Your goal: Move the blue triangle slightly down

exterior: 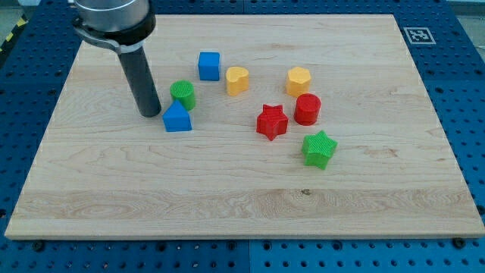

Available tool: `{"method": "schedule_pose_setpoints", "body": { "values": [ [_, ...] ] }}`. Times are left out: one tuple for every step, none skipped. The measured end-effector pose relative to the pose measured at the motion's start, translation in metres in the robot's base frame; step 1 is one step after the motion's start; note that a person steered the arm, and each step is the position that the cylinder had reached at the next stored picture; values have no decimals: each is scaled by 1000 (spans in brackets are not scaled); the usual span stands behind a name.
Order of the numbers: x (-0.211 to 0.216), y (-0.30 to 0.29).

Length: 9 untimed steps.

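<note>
1. Toward the view's upper left, my tip (pixel 150 114) rests on the wooden table (pixel 242 205), just left of the blue triangle (pixel 177 118) and a little above it, with a narrow gap between them.
2. As an end effector it is a plain dark rod with no jaws, so nothing opens or closes, and it has hold of nothing.
3. Its upper housing is cut off by the view's top edge.
4. The green cylinder (pixel 183 94) stands just above the blue triangle and to the right of the rod; whether the two blocks touch is hard to tell.
5. Further up sit a blue cube (pixel 209 65) and a yellow heart-shaped block (pixel 237 80), close together.
6. Right of centre are a yellow block (pixel 298 80), apparently hexagonal, a red cylinder (pixel 308 109) just below it, a red star (pixel 271 122) and a green star (pixel 319 149).
7. At the table's top right corner lies a small printed marker (pixel 416 35), too small to read.
</note>
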State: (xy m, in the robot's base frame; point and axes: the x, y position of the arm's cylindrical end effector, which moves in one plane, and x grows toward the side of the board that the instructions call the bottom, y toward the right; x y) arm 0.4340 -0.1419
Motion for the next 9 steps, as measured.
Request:
{"method": "schedule_pose_setpoints", "body": {
  "values": [
    [0, 25],
    [-2, 46],
    [-2, 53],
    [-2, 63],
    [-2, 70],
    [1, 71],
    [2, 60],
    [3, 53],
    [10, 53]
  ]
}}
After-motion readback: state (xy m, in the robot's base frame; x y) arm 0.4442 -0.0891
